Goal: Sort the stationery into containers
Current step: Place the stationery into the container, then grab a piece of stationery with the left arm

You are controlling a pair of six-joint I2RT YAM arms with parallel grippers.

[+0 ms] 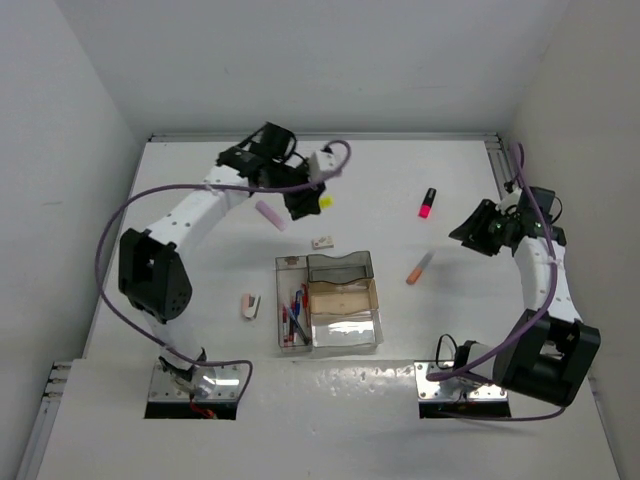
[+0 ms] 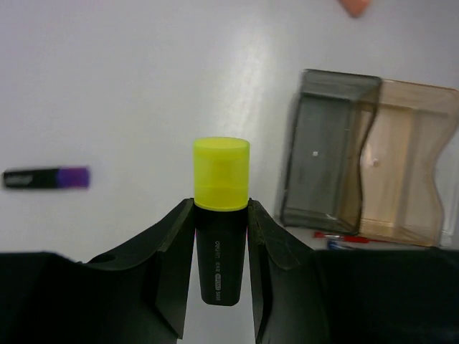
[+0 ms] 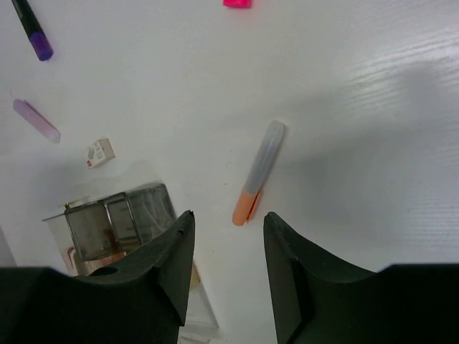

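So the yellow highlighter is pinched by the left claw at the cap end of its black barrel, cap poking out past the fingertips, and it looks to be held above the table just past the far side of the trays. The right claw is spread with nothing in it, parked to the right of the trays above the orange highlighter. Biggest risk, probably: smooth plastic gripped on such a short patch could be twisted or slid out on the way, especially if it's swung fast. If it's let go while tilted, it could be left hanging over a tray wall or bounced out. The white eraser is sat right between the left claw and the grey tray, so it could be clipped and shoved on a low pass. Room-wise, the back wall is close behind that claw, so nothing's gained by going farther out. Bare table is found left and right of the trays, and plenty of clearance is left between the two claws.
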